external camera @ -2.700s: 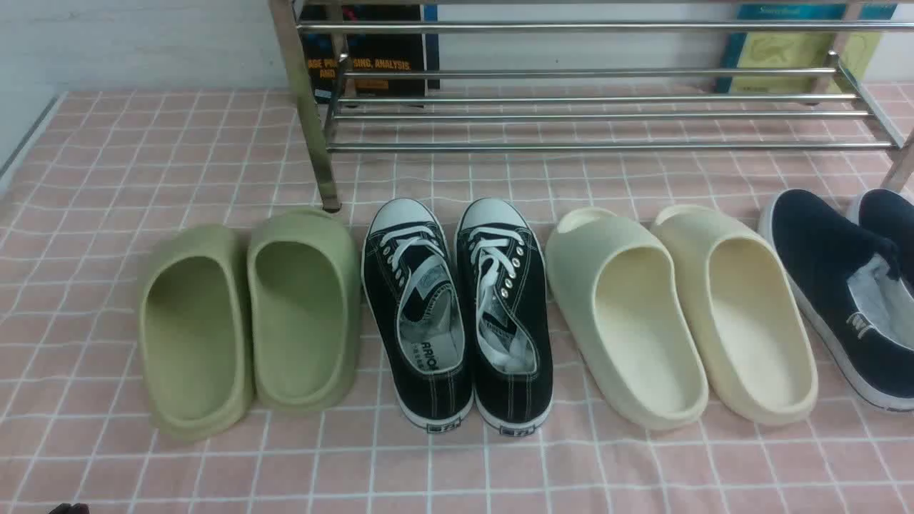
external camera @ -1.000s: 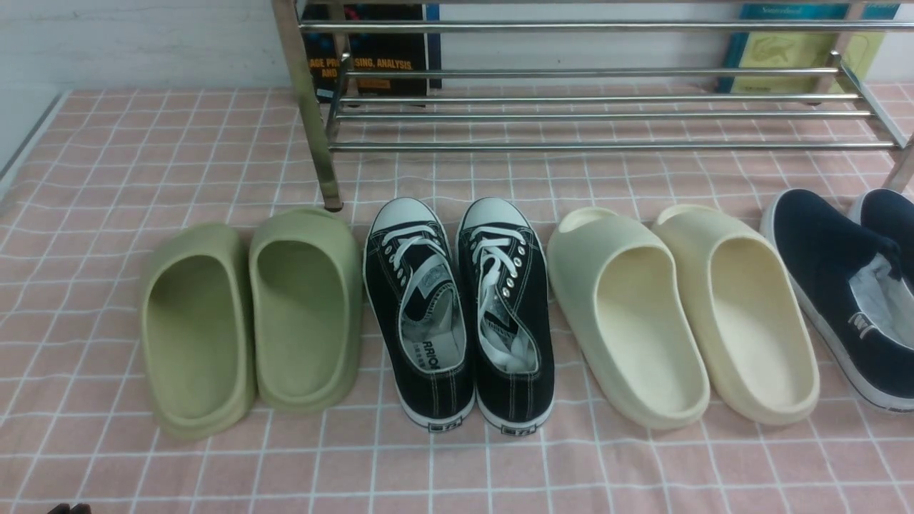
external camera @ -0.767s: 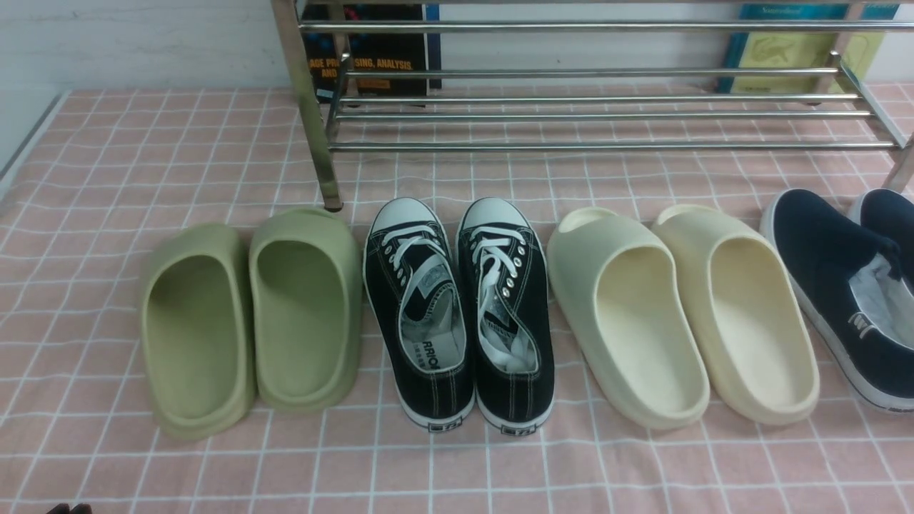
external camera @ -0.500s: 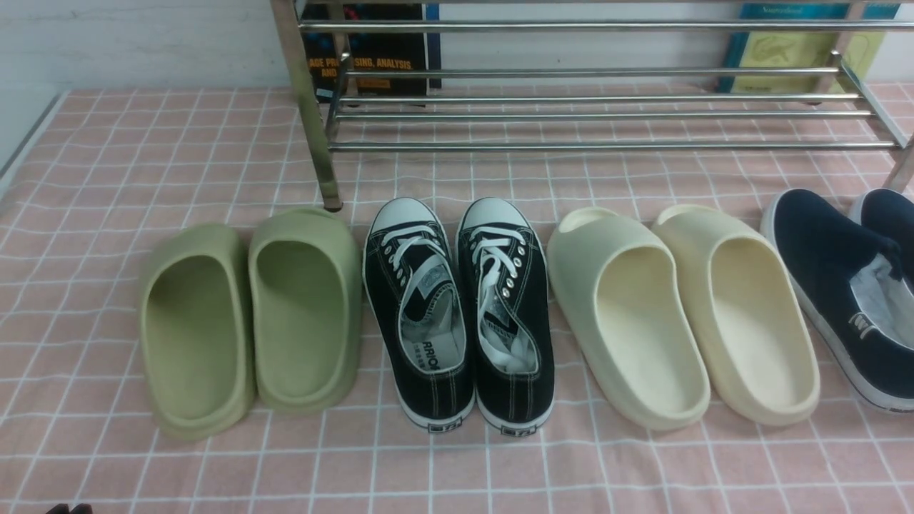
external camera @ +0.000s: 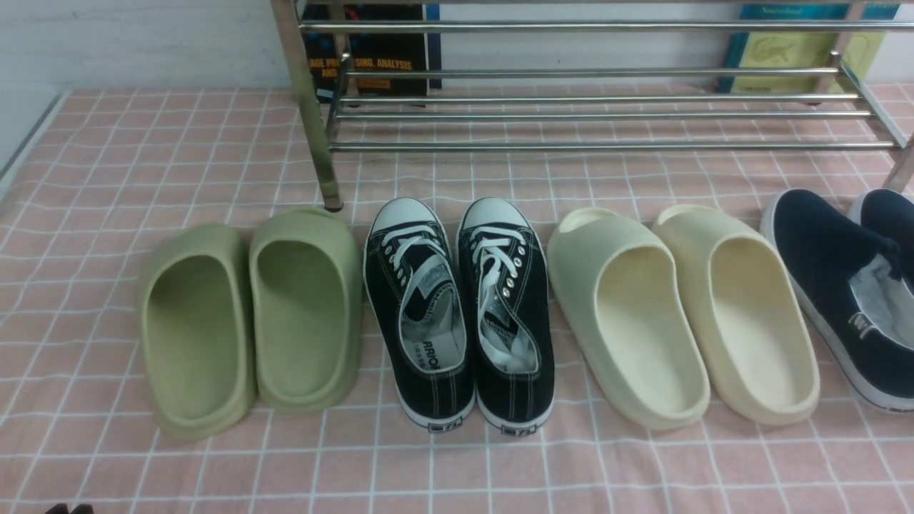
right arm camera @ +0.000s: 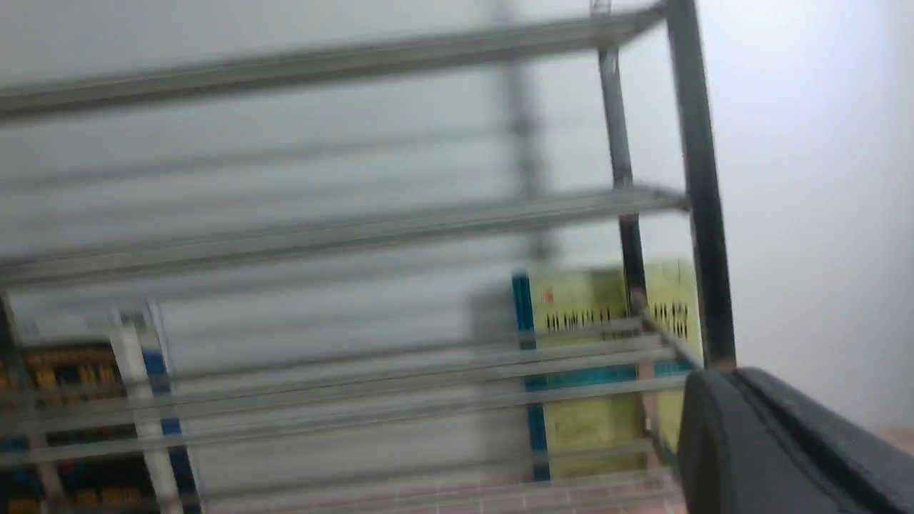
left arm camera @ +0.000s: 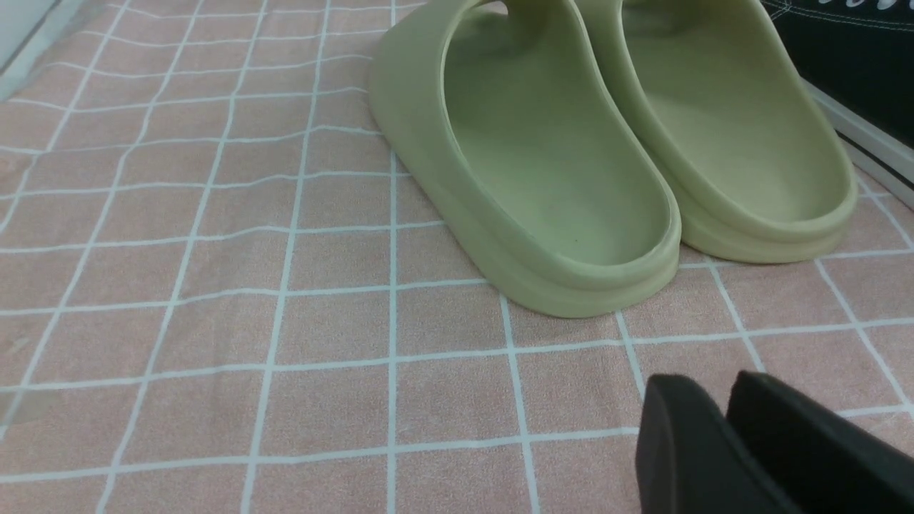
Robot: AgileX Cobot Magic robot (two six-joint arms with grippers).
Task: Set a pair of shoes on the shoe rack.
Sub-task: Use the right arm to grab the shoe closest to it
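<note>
Table (external camera: 107, 143) has a pink white-checked cloth. Sitting on it in a row: green foam slides (external camera: 303, 314), black lace-up sneakers (external camera: 428, 385), cream foam slides (external camera: 643, 314), navy slip-on sneakers (external camera: 821, 250). Chrome tube shoe rack (external camera: 571, 146) stands behind.

Blurred shoe rack (right arm camera: 357, 228), yellow book (right arm camera: 585, 428) behind, right gripper (right arm camera: 725, 380) jaws together

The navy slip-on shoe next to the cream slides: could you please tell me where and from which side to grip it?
Grip the navy slip-on shoe by the rim of its mouth, on the wall facing the cream slides, coming straight down from above. It sits flat on its sole with the grey-lined opening facing upward, and its partner crowds the other wall.
</note>
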